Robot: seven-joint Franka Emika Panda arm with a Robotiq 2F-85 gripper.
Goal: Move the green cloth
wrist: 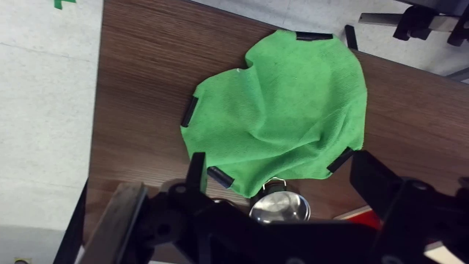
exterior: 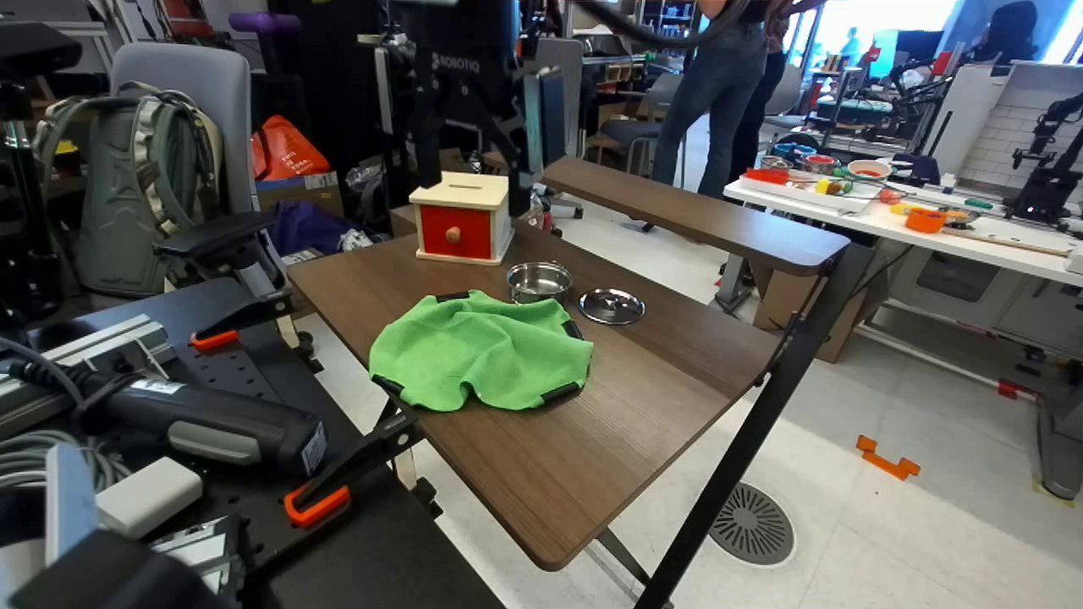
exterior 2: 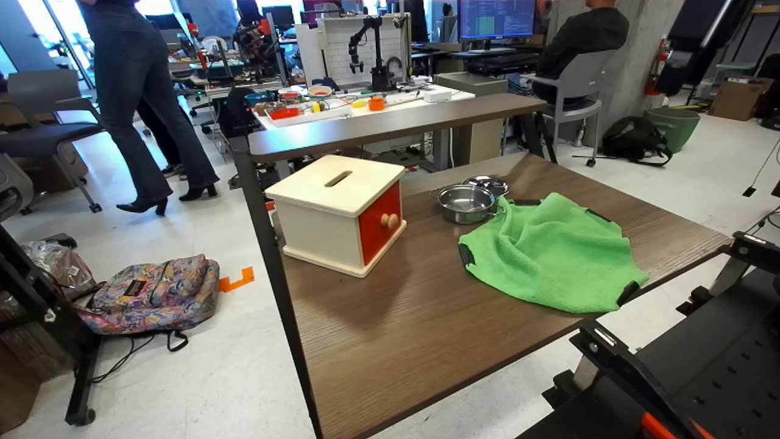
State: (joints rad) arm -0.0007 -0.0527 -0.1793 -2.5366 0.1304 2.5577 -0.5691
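The green cloth lies rumpled on the brown table and has black strips along its edge. It shows in both exterior views [exterior: 482,351] [exterior 2: 554,256] and in the wrist view [wrist: 293,99]. One corner lies close beside the small pot's handle; I cannot tell if they touch. My gripper is open and empty, fingers pointing down, above the table. In the wrist view its spread fingers [wrist: 279,157] frame the cloth's near edge, with nothing between them. I cannot make out the gripper in either exterior view.
The small metal pot [exterior: 539,282] [exterior 2: 466,204] stands beside the cloth, with its lid [exterior: 611,306] next to it. A wooden box with a red drawer [exterior: 457,228] [exterior 2: 329,207] stands further back. A raised shelf [exterior: 694,211] runs along one side of the table [exterior: 584,491].
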